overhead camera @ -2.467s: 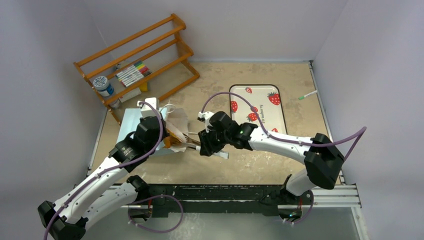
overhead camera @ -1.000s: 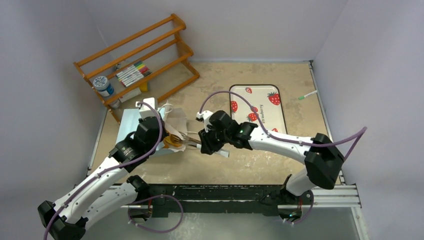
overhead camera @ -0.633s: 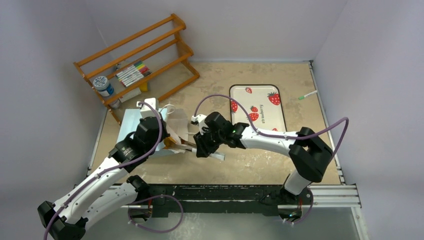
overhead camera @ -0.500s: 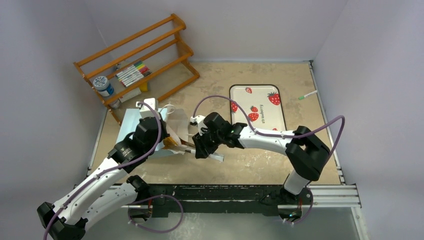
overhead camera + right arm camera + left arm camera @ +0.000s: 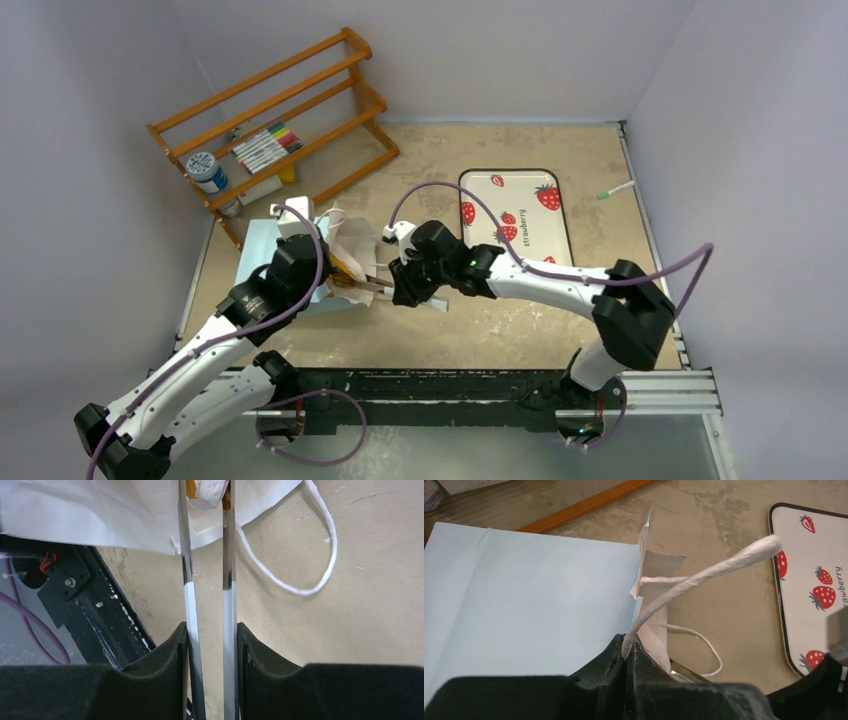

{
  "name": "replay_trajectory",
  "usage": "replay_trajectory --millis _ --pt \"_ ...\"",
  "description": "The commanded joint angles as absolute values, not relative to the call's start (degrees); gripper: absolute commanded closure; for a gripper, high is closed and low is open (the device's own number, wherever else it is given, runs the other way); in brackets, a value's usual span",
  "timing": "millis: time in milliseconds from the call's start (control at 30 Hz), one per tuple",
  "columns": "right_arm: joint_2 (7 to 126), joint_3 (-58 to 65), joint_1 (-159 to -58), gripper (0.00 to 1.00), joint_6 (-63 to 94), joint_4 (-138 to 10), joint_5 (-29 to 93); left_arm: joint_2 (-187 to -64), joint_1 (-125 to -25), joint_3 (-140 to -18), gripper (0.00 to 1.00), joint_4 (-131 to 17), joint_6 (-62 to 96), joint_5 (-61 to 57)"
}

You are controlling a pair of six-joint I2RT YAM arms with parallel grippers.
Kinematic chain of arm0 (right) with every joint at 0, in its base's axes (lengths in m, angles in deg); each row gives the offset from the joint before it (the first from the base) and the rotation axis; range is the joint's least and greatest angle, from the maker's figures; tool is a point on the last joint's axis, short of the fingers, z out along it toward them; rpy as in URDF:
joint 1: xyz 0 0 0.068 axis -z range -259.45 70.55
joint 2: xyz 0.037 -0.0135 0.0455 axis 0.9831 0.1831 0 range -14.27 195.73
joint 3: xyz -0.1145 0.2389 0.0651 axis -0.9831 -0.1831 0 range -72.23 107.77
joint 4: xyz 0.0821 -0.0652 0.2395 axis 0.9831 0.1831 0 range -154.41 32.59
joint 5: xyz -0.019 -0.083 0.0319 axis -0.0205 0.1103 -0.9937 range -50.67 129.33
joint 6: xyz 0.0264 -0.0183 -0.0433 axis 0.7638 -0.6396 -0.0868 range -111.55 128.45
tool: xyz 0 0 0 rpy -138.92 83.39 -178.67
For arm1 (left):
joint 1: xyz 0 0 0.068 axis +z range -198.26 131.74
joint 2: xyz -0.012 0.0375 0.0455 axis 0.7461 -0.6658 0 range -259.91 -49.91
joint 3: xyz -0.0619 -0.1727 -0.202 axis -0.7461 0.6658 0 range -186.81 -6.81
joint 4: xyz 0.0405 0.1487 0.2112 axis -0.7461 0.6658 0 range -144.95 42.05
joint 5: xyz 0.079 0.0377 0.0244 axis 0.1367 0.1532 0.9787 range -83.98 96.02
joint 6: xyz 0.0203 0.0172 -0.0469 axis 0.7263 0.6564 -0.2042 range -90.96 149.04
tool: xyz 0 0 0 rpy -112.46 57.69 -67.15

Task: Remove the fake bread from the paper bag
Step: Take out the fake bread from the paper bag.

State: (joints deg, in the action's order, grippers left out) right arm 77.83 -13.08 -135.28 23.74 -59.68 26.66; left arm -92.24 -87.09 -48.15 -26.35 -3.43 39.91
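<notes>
Beige mottled table [image 5: 500,330] fills the view, with grey walls on three sides. Over the last second the right arm has slid toward 9 o'clock. The long metal tongs [image 5: 229,570] it carries, which stood just short of the paper bag [image 5: 262,250], now have their tips inside the bag's mouth. The tong arms have also drawn closer together. I judge the grab to be under way but not finished, since nothing has come out yet.

The bag lies on its side at about 9 o'clock from the table's centre. It is light blue outside and white inside, and its crumpled mouth faces 3 o'clock. The left gripper [image 5: 628,647] is pressed together on a white string handle [image 5: 704,575] and holds that edge up. The right gripper [image 5: 212,630] is clamped on the tongs, one pad against each arm.

The bread [image 5: 206,491] is in the bag's mouth. One golden-orange piece with a pale patch sits between the tong tips. Whether the tips truly grip it I cannot tell. Any other pieces are hidden by the paper.
</notes>
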Motion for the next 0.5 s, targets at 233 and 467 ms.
replay_trajectory --millis 233,467 --pt "65.1 -12.3 -135.1 0.84 20.7 -54.3 38.5 -93.6 -87.3 -49.7 1.00 -26.3 -7.3 48.9" --pt "62.4 -13.3 -135.3 0.92 20.7 -49.5 44.0 -94.7 -87.3 -51.6 1.00 -24.7 -13.9 56.3"
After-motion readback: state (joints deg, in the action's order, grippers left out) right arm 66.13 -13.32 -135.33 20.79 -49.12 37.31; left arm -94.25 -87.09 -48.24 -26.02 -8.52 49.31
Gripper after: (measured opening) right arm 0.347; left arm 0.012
